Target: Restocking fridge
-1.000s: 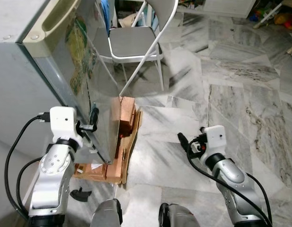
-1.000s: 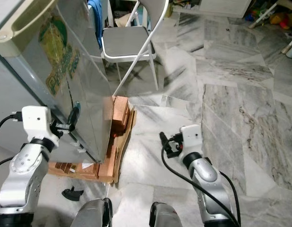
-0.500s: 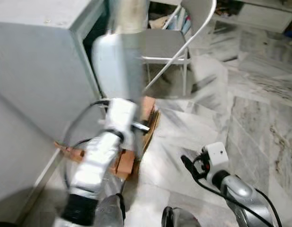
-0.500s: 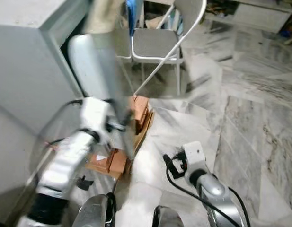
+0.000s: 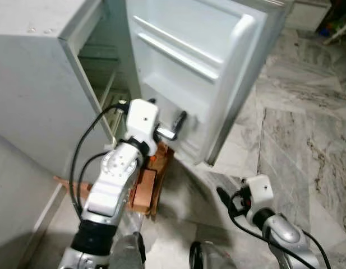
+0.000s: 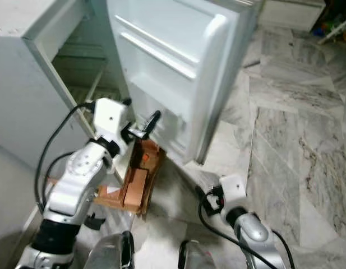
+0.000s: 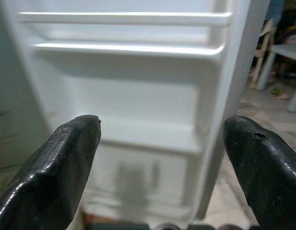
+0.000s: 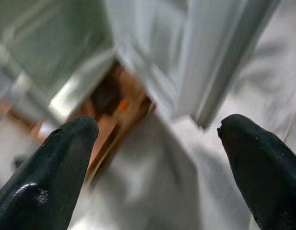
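Fridge door [image 5: 217, 61]: you have it swung wide — bare white shelves face you.
Left gripper [image 5: 180, 120]: fingers spread wide, empty, just before the door's lower shelf.
Right gripper [image 5: 223, 197]: low over the marble floor [image 5: 307, 129] — fingers apart, empty.

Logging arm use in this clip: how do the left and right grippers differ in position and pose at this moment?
The left gripper is raised on a bent arm in front of the open fridge door, beside its inner shelves; the right gripper hangs low over the marble floor, away from the fridge. The left points at the door's inner face; the right points toward the cardboard box at the fridge's foot. Both are open and hold nothing.
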Controlling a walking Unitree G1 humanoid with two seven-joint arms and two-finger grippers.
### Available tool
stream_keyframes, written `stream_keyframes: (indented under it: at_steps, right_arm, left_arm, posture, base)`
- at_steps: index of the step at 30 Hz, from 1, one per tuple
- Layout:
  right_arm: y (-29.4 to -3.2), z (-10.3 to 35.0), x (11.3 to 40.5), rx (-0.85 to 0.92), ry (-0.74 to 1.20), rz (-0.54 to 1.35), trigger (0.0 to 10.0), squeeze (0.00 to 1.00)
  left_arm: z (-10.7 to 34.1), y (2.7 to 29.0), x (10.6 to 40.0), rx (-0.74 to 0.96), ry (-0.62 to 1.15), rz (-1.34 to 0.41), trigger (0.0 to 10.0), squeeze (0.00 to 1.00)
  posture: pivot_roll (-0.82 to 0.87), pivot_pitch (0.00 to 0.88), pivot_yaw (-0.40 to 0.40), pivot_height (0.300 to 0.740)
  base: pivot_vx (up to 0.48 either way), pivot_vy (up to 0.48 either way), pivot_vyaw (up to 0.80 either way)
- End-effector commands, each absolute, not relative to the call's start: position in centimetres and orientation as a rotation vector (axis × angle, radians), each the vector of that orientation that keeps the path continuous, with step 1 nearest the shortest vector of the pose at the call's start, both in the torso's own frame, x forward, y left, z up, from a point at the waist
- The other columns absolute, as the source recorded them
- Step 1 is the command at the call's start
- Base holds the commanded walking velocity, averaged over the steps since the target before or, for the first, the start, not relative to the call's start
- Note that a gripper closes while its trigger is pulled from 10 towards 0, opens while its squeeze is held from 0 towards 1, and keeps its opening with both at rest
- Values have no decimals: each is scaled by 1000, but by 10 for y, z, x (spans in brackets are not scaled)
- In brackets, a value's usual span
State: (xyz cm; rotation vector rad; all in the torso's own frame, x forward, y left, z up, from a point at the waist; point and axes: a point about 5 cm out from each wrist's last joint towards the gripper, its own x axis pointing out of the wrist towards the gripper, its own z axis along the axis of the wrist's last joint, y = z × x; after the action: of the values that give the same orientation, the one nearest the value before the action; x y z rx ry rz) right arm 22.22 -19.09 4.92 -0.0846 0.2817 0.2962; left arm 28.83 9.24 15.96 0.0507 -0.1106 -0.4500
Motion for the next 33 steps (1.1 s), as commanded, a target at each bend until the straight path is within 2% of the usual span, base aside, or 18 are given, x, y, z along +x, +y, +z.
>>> stream_keyframes:
  at_steps: [1,6,9,14,21,24,29,33]
  right_arm:
    - [-194,63,230,-86,195,242,10000,0]
    - [-191,87,245,-95,98,190,10000,0]
    - [-180,98,251,-74,58,213,10000,0]
    - [-164,110,255,-53,7,252,10000,0]
    - [-164,119,261,-50,-13,241,10000,0]
    - [-161,125,264,-107,-37,243,10000,0]
    - [-153,128,267,-157,-28,312,10000,0]
    - [-140,114,266,-169,53,409,10000,0]
  left_arm:
    - [154,107,282,65,-96,-390,10000,0]
    - [139,125,267,71,-45,-323,10000,0]
    - [130,132,256,24,4,-271,10000,0]
    - [125,139,249,79,-9,-194,10000,0]
    - [130,140,254,100,-21,-171,10000,0]
    - [132,143,253,150,-32,-165,10000,0]
    - [126,148,246,90,11,-190,10000,0]
    - [118,145,244,112,25,-204,10000,0]
  posture:
    - [88,118,-7,740]
    - [94,120,-7,740]
    - [100,122,-6,740]
    - [106,114,-7,740]
    - [108,127,5,740]
    - [95,150,11,740]
    - [83,157,22,740]
    - [54,127,41,740]
  base:
    - [0,-472,0]
    - [0,-471,0]
    - [0,-465,0]
    - [0,-465,0]
    - [0,-465,0]
    - [0,-455,0]
    - [59,-422,0]
    - [296,-375,0]
